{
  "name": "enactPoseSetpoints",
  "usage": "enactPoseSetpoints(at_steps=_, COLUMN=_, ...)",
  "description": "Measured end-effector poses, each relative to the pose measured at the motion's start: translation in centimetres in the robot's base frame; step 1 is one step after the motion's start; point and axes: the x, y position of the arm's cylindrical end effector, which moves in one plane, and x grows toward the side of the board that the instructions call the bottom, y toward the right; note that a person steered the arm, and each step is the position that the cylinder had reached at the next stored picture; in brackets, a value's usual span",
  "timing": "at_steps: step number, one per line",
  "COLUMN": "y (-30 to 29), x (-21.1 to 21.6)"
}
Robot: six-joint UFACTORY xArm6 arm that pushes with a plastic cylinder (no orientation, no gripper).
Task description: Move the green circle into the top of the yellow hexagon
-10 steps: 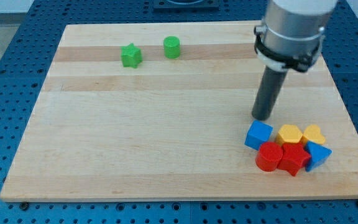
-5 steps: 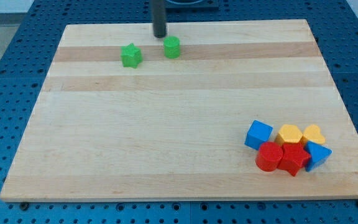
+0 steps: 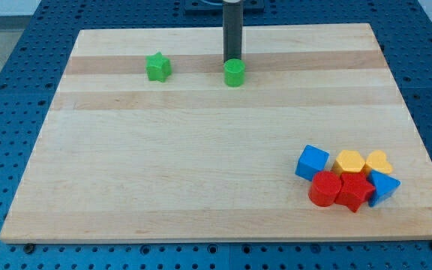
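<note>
Rod point(image 3: 233, 30) cut off by view's top; tip end hidden behind green circle point(image 3: 234, 73).

pale smooth wooden board point(image 3: 201, 172), matt green circle point(image 3: 234, 73)

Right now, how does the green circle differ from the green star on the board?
The green circle has a round outline, while the green star has pointed edges. The circle lies nearer the view's right and slightly lower than the star. My tip sits right at the circle's upper edge, whereas the star stands alone with nothing near it. Both are the same green, of similar size, and rest near the view's top, far from the yellow hexagon.
</note>
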Motion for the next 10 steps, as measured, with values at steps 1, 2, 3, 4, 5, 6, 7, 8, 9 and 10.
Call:
enactPoseSetpoints(at_steps=1, y=-0.3, x=-0.1)
enactPoseSetpoints(at_steps=2, y=-0.9, x=-0.1)
enactPoseSetpoints(at_steps=3, y=-1.8, x=0.2)
enactPoseSetpoints(at_steps=4, y=-2.0, x=1.1)
enactPoseSetpoints(at_steps=5, y=-0.1, x=4.0)
enactPoseSetpoints(at_steps=6, y=3.0, x=7.0)
enactPoseSetpoints(at_steps=7, y=5.7, x=9.4)
enactPoseSetpoints(at_steps=8, y=10.5, x=14.3)
enactPoseSetpoints(at_steps=9, y=12.1, x=16.8)
enactPoseSetpoints(at_steps=10, y=12.1, x=16.8)
